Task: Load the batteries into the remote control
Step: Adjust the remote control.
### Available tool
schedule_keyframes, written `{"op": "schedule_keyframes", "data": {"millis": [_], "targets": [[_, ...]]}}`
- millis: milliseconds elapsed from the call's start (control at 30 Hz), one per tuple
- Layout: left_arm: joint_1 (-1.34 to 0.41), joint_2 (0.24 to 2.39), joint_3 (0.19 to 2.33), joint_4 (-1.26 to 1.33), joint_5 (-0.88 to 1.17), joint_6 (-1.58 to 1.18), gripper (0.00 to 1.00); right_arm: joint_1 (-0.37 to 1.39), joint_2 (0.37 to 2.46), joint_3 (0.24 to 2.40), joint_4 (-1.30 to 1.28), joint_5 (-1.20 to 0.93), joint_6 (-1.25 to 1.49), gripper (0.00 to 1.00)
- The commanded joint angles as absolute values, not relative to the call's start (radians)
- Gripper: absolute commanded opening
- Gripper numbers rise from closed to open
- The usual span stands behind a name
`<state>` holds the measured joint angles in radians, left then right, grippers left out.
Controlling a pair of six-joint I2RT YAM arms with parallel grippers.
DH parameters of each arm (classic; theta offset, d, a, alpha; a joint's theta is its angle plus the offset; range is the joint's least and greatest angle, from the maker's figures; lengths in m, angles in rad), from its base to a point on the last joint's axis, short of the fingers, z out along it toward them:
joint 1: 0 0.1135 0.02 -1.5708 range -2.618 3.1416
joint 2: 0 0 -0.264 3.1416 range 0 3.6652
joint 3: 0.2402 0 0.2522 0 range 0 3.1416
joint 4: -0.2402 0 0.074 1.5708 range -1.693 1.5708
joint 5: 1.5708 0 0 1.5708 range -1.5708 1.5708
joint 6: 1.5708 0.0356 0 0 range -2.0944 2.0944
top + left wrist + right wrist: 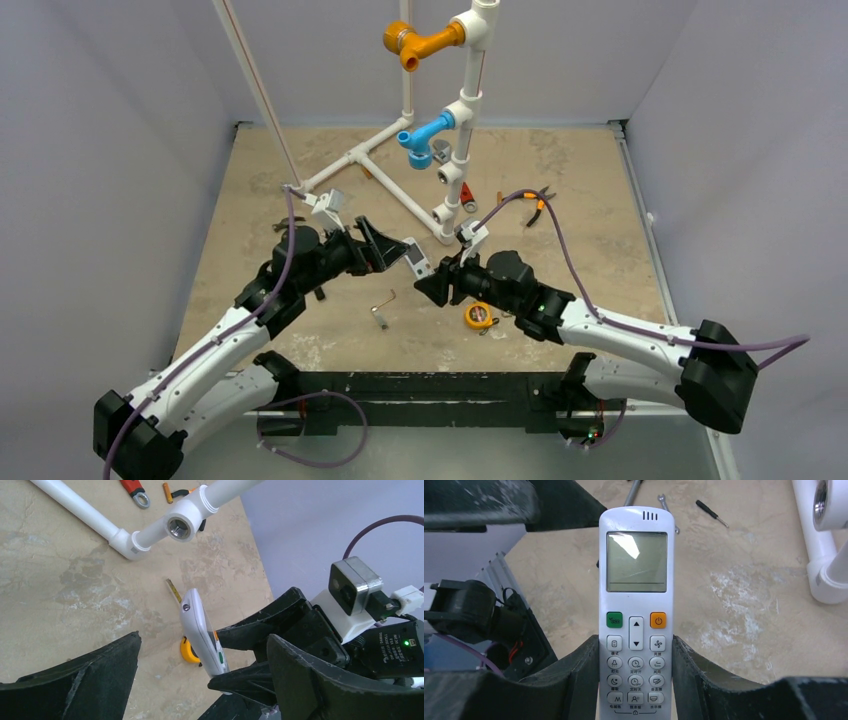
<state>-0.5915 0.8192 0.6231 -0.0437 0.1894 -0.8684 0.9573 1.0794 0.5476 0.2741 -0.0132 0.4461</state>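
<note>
The white remote control [636, 605] is held off the table with my right gripper [636, 680] shut on its lower button half; the display and button face is toward the right wrist camera. In the left wrist view the remote control [200, 630] shows edge-on, clamped by the right gripper's black fingers [250, 632]. My left gripper [202, 645] is open wide with nothing in it, its fingertips close to the remote's free end. One orange-copper battery [167, 492] lies on the table beyond the pipe frame. From above, both grippers meet at the remote control [418, 262].
A white PVC pipe frame [400, 175] with orange and blue fittings rises behind the grippers. A yellow tape measure [480, 316] lies under the right arm. A red-handled tool [135, 489] and orange-handled pliers [540, 205] lie at the back right. A hex key [382, 305] lies mid-table.
</note>
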Motion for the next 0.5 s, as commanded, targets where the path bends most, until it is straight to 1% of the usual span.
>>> {"op": "schedule_keyframes", "data": {"millis": [0, 67, 133, 200, 300, 467], "targets": [[-0.596, 0.839, 0.626, 0.016, 0.225, -0.884, 0.91, 0.964, 1.077, 0.609, 0.377, 0.007, 0.406, 0.00], [-0.595, 0.851, 0.620, 0.036, 0.238, -0.896, 0.87, 0.964, 1.083, 0.613, 0.394, -0.009, 0.399, 0.01], [-0.596, 0.867, 0.608, 0.074, 0.253, -0.915, 0.82, 0.965, 1.098, 0.606, 0.434, -0.100, 0.368, 0.02], [-0.597, 0.880, 0.599, 0.100, 0.267, -0.930, 0.77, 0.966, 1.107, 0.596, 0.473, -0.140, 0.359, 0.03], [-0.598, 0.891, 0.593, 0.119, 0.279, -0.945, 0.70, 0.967, 1.106, 0.582, 0.510, -0.165, 0.353, 0.04], [-0.599, 0.892, 0.586, 0.133, 0.290, -0.936, 0.60, 0.969, 1.103, 0.588, 0.494, -0.135, 0.335, 0.04]]}}
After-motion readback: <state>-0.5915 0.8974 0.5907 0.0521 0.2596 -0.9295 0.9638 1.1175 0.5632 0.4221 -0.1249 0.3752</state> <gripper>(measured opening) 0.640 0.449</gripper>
